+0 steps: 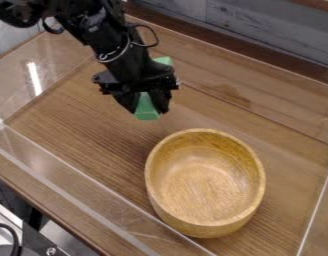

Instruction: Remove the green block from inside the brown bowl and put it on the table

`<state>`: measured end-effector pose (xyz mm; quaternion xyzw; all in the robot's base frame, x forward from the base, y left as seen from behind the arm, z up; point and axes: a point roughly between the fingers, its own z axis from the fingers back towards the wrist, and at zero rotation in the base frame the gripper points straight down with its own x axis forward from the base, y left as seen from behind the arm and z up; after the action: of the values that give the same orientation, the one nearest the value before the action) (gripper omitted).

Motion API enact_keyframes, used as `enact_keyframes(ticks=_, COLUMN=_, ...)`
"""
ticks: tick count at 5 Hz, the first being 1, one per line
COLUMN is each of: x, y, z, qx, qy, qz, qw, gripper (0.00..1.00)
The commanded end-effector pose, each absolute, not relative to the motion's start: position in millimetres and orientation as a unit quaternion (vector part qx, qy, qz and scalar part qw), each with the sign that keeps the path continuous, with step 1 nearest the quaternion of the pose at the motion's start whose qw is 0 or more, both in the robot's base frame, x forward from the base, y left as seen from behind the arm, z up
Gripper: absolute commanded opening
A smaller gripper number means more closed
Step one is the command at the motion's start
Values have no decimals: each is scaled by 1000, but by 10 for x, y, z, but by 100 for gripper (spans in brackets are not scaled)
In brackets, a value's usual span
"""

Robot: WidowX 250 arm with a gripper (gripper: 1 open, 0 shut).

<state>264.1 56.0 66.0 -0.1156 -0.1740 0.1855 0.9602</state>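
Above the counter, up and left of the bowl: the green block in the black jaws.

Over the wood-grain counter [247, 95] the dark arm reaches in from the upper left corner, and its gripper [148, 103] points steeply down with its jaws clenched on the green block [151, 103], one black finger on each side of it. The block shows as a bright green piece between the fingers, its lower end poking out below them; whether that end touches the counter or hangs just over it cannot be told from this view. The brown bowl [207, 182] sits lower right of the gripper, near but apart from it, upright on the counter, its light grained hollow holding nothing. Low clear acrylic walls [73, 175] run along the counter's edges.
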Motion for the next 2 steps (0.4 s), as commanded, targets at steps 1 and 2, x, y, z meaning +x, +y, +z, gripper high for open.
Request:
enact_keyframes(ticks=1, x=2721, y=679, z=734, qx=-102, qy=-190, qz=176, qw=960, gripper=0)
enact_keyframes(ticks=2, x=2700, y=717, z=678, qx=-97, qy=-179, qz=174, qw=963, gripper=0)
